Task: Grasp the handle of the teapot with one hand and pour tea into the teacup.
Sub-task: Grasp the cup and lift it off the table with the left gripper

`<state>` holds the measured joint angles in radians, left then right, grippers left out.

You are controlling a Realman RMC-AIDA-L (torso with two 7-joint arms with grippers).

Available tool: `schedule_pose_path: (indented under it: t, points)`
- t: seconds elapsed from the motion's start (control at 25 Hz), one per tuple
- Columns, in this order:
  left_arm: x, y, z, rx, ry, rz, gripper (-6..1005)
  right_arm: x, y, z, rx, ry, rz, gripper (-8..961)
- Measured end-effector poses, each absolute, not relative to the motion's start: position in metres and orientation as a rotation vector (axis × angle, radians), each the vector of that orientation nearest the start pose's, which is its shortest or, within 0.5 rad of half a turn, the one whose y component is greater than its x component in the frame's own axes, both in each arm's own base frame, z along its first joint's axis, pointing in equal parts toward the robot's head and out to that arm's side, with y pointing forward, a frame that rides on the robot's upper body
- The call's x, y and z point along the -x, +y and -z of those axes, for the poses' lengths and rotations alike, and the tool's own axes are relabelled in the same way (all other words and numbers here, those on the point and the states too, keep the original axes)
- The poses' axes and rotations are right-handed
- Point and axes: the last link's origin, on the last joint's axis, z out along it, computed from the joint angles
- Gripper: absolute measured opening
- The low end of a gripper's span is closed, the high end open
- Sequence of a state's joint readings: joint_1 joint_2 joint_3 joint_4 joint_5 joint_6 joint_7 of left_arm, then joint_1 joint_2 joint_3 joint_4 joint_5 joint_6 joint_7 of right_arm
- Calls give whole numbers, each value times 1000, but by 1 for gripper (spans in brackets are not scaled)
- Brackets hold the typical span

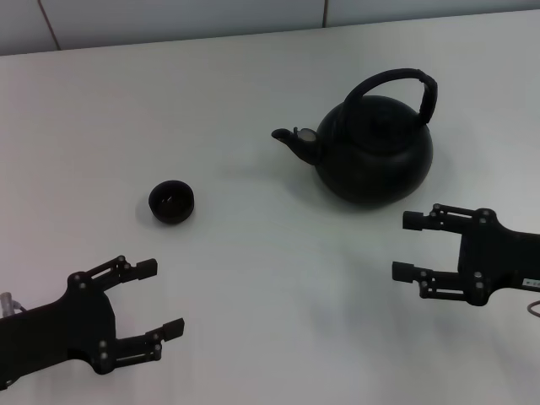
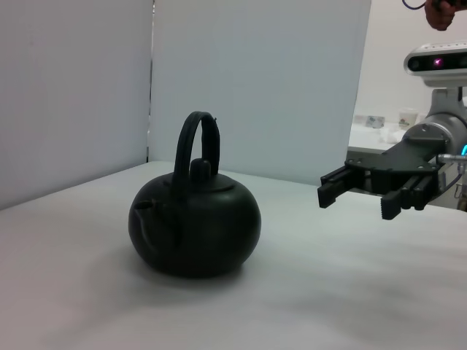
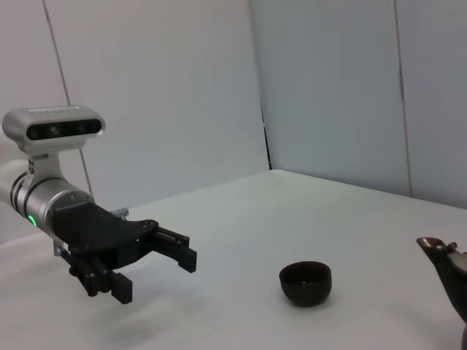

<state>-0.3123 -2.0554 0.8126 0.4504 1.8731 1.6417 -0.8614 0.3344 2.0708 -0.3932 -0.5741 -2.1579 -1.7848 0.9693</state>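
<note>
— What was seen on the white table (image 1: pixel 253 295)?

— A black teapot (image 1: pixel 375 156) was seen standing upright on the far right part of the table, its short spout (image 1: pixel 291 139) turned toward the robot's left. Its arched handle (image 1: pixel 396 84) was raised over the lid, with the thicker part on the right side. A small black teacup (image 1: pixel 172 202) was set upright to the left of the teapot, well apart from it and roughly in line with the spout.

— Where was the right gripper (image 1: pixel 407 246) placed?

— It was held above the table on the near side of the teapot, close to it but not touching. Its fingers (image 1: pixel 419 221) were spread, pointed toward the robot's left, and nothing was held between them. In the left wrist view the same gripper (image 2: pixel 357 195) was seen beside the teapot (image 2: pixel 195 219), at about the height of the lid, with a clear gap between them.

— And the left gripper (image 1: pixel 160 297)?

— It was kept low at the near left corner, well apart from the teacup. Its fingers (image 1: pixel 135 268) were also spread, and nothing was gripped. In the right wrist view it (image 3: pixel 157 266) was seen hanging above the table to one side of the teacup (image 3: pixel 305 282), with the tip of the spout (image 3: pixel 438 246) caught at the picture's edge.

— Was anything seen inside the teacup?

— That could not be told.
</note>
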Motion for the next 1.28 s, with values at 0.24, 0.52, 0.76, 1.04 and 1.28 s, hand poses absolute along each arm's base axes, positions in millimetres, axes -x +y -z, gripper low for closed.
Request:
schedule_pose_path:
  t: [0.24, 0.52, 0.76, 1.04, 1.28]
  points:
    - [312, 236, 28, 2761, -341, 797, 863, -325, 241, -11, 2653, 457, -784, 741]
    - [311, 238, 27, 2764, -331, 800, 862, -326, 241, -12, 2653, 457, -782, 740]
    - [310, 238, 28, 2765, -330, 805, 861, -326, 240, -12, 2653, 456, -783, 741]
    - [310, 237, 30, 2758, -343, 815, 860, -325, 240, -12, 2652, 455, -785, 740]
    - [321, 250, 21, 2547, -442, 816, 859, -325, 240, -12, 2649, 453, -790, 741]
